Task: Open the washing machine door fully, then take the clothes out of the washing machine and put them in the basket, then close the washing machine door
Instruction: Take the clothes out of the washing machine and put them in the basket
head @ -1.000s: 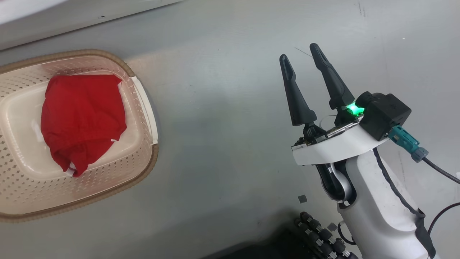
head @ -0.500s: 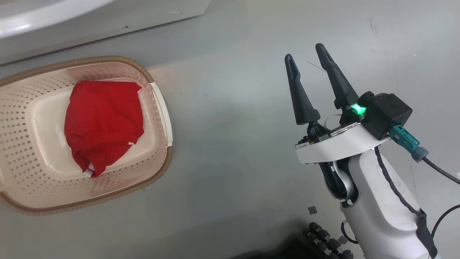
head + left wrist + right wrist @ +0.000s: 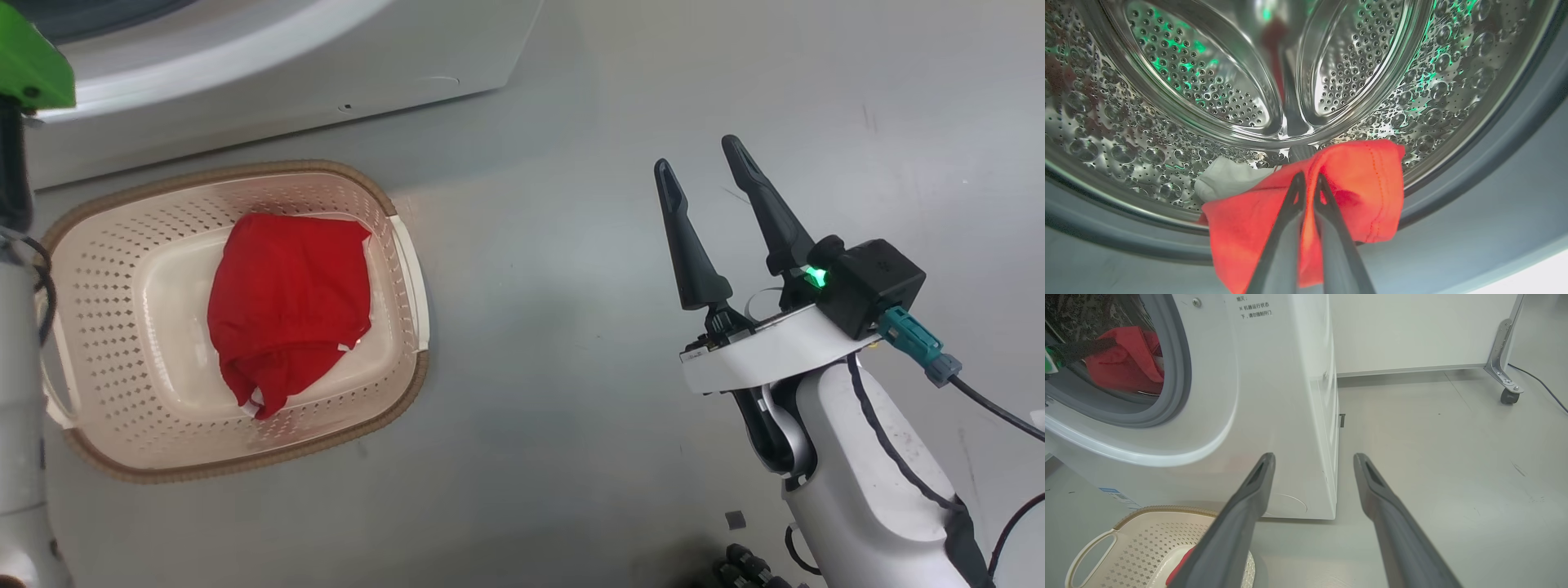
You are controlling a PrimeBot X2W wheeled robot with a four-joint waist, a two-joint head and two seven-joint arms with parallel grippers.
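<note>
Clothes (image 3: 1363,179) are what I am after, and they lie in two places. One red garment (image 3: 1237,228) hangs at the lower lip of the drum (image 3: 1208,73), gathered round the tips of my left tool (image 3: 1309,176). That tool's fingers are pinched together on a fold of it. The fabric spreads to either side of the tips and drapes below them over the grey seal (image 3: 1486,163). Just beyond those tips and to their left, a white cloth (image 3: 1229,181) lies on the drum's bottom, partly under the red one. A red bundle (image 3: 286,310) sits in the basket (image 3: 122,269), well off to the left of my right tool (image 3: 695,155). The right tool hangs free above the floor (image 3: 571,327), fingers wide apart with nothing between them. The washing machine (image 3: 1274,375) stands ahead of it and to its left.

I judge this fabric light, soft and limp. It should sag and trail from wherever I grip it, so the loose end may catch on the seal or drag the white cloth along. A pinch on a single layer could slip, so a bunched fold or the stitched hem to the right of my tips looks the surer hold. The white cloth I would take by its raised, crumpled middle.
</note>
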